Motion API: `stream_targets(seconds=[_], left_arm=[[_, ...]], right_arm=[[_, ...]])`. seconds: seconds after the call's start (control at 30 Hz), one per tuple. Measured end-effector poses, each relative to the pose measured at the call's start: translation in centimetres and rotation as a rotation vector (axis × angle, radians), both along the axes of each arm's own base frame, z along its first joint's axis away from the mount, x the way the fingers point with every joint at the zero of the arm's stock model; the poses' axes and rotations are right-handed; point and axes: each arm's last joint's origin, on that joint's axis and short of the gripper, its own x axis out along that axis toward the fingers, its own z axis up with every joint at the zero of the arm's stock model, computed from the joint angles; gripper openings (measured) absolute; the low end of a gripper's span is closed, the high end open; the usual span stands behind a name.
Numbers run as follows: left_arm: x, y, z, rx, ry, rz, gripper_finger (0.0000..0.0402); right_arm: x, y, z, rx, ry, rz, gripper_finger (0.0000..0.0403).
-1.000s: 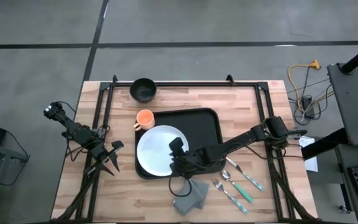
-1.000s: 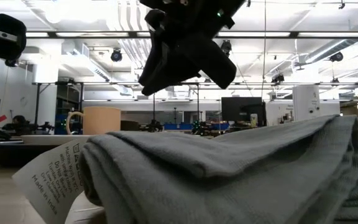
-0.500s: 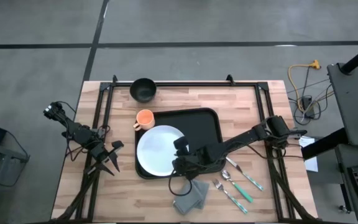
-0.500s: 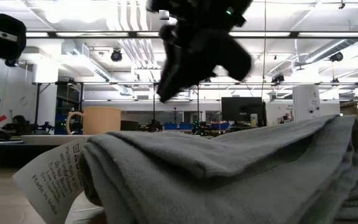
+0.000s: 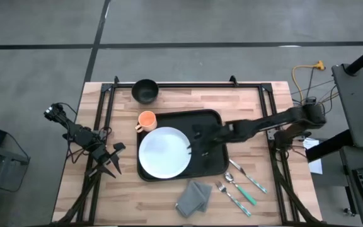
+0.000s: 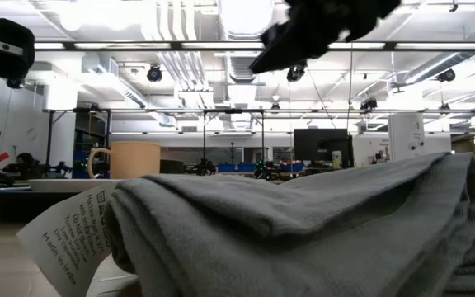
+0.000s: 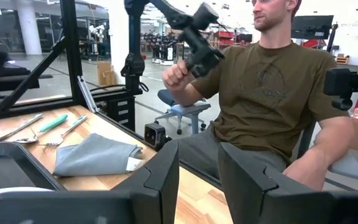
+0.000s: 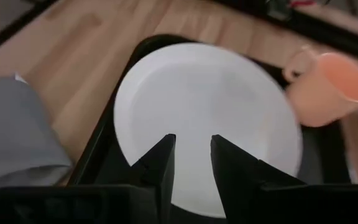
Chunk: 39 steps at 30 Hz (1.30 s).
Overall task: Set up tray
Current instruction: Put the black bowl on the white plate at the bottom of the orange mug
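Note:
The black tray point(image 5: 210, 125) lies mid-table. A white plate point(image 5: 164, 152) rests on its left half, also seen in the right wrist view point(image 8: 204, 106). An orange cup point(image 5: 146, 120) stands at the tray's far left corner. My right gripper point(image 5: 194, 140) hovers open over the tray beside the plate's right edge; its fingers point(image 8: 166, 162) point down at the plate. My left gripper point(image 5: 109, 164) waits open at the table's left edge, its fingers point(image 7: 160, 174) empty.
A black bowl point(image 5: 145, 90) sits at the far edge. A folded grey napkin point(image 5: 194, 197) lies near the near edge and fills the low view point(image 6: 303, 223). Cutlery point(image 5: 241, 186) lies right of it. A person point(image 7: 272, 93) sits at the table's near side.
My right gripper has risen from above the tray's near edge, by the napkin, and has drawn back toward the far and right side. It now hangs over the tray's middle. The plate, napkin and cup have stayed put.

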Motion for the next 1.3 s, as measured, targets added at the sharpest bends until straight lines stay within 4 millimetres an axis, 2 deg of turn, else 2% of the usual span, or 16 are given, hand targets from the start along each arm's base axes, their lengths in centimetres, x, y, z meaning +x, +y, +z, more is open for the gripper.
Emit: stream_targets(seconds=[0.27,0.43,0.67,0.87,1.17,1.3], left_arm=[[0.0,0.0,0.0,0.001,0.002,0.000,0.0093],[0.0,0.0,0.0,0.001,0.001,0.000,0.0093],[0.0,0.0,0.0,0.001,0.001,0.000,0.0093],[0.0,0.0,0.0,0.001,0.001,0.000,0.0093],[0.0,0.0,0.0,0.001,0.001,0.000,0.0093],[0.0,0.0,0.0,0.001,0.001,0.000,0.0093]], right_arm=[[-6.9,-1.9,1.5,0.032,-0.300,-0.038,0.0093],[-10.1,-2.5,2.3,0.078,-0.426,0.012,0.0090],[-13.6,-3.1,2.8,0.089,-0.550,0.035,0.0081],[-16.5,-3.2,2.1,0.084,-0.667,0.036,0.0077],[-19.8,-3.6,1.8,0.083,-0.788,0.007,0.0086],[-21.0,-3.7,1.0,0.098,-0.820,-0.007,0.0085]])
